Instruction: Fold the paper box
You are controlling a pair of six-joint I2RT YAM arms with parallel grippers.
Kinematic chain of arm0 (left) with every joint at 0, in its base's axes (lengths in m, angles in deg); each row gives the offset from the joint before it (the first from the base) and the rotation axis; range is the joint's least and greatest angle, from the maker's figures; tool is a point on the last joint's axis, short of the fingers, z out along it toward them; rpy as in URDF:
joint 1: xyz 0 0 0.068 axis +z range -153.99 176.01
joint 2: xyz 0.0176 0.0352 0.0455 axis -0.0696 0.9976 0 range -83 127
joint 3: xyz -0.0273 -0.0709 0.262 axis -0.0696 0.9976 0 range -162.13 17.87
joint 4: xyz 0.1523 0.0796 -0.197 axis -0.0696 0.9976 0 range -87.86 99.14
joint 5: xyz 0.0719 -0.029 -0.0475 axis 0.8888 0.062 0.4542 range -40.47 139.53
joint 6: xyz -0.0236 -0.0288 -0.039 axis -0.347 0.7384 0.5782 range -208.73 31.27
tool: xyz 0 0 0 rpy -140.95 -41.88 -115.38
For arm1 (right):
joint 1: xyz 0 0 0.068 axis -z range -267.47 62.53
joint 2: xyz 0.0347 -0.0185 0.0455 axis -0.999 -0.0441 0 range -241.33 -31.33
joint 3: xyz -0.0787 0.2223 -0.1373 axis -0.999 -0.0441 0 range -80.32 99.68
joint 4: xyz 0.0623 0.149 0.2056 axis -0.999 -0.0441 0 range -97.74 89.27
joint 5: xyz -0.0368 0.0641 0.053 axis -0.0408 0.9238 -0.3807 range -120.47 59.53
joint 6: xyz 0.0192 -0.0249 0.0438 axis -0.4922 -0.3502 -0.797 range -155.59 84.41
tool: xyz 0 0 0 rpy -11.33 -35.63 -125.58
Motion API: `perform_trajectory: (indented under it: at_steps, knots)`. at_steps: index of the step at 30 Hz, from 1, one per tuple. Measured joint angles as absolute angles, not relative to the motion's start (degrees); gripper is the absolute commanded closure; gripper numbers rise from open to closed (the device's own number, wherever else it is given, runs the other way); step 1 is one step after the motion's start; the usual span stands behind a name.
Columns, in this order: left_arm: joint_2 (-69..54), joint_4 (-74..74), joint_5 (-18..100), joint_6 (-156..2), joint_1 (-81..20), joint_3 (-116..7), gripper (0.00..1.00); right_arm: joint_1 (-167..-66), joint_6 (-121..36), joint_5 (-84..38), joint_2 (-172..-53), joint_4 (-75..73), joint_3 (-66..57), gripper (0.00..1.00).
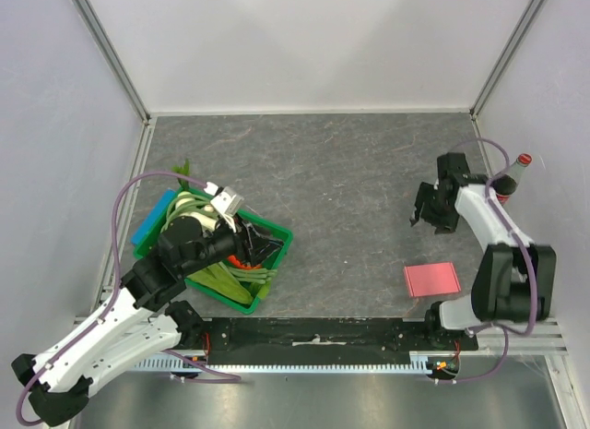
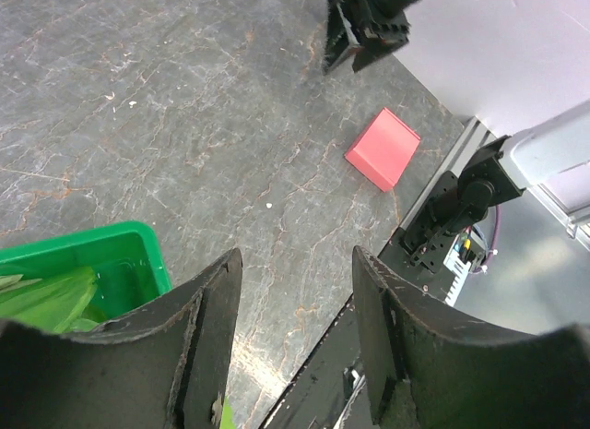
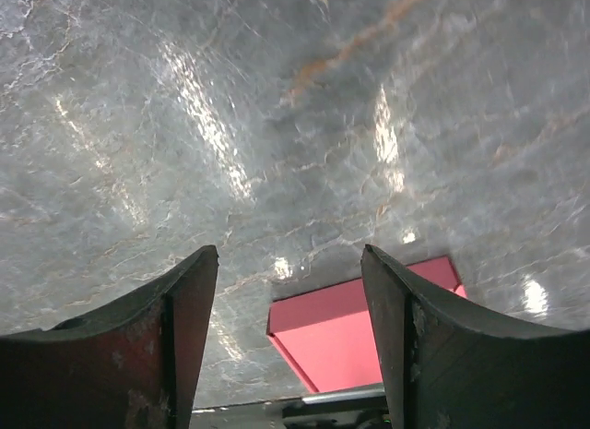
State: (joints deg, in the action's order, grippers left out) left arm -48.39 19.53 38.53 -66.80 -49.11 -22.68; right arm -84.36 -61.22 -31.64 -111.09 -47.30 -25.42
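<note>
The pink paper box [image 1: 431, 280] lies flat on the grey table at the near right, close to the right arm's base. It also shows in the left wrist view [image 2: 383, 148] and in the right wrist view [image 3: 346, 341]. My right gripper [image 1: 426, 214] is open and empty, held above the table farther back than the box; its fingertips [image 3: 196, 281] frame bare table and the box's far edge. My left gripper [image 1: 253, 249] is open and empty over the green crate [image 1: 280, 235]; its fingers [image 2: 212, 318] show with nothing between them.
The green crate of vegetables also shows in the left wrist view [image 2: 120, 254]; the top view shows a blue object [image 1: 152, 217] beside it at the left. A dark bottle with a red cap [image 1: 513, 177] stands at the right wall. White walls enclose the table; a black rail [image 1: 313, 332] runs along the near edge.
</note>
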Motion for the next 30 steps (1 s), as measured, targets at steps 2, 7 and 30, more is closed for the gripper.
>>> perform_trajectory:
  at_steps: [2,7,30]
  knots:
    - [-48.22,19.48,38.29,-66.8,-49.11,-22.68,0.42,-84.79,-58.46,-31.23,-115.79,-48.22,-21.31,0.33]
    - [-48.28,19.31,37.32,-66.78,-49.11,-22.68,0.42,-86.15,-54.77,-32.45,-124.47,-52.46,-19.06,0.37]
    - [-51.43,19.13,37.0,-68.72,-49.09,-22.68,0.42,-93.17,-58.2,-41.5,-130.46,-58.45,-23.17,0.3]
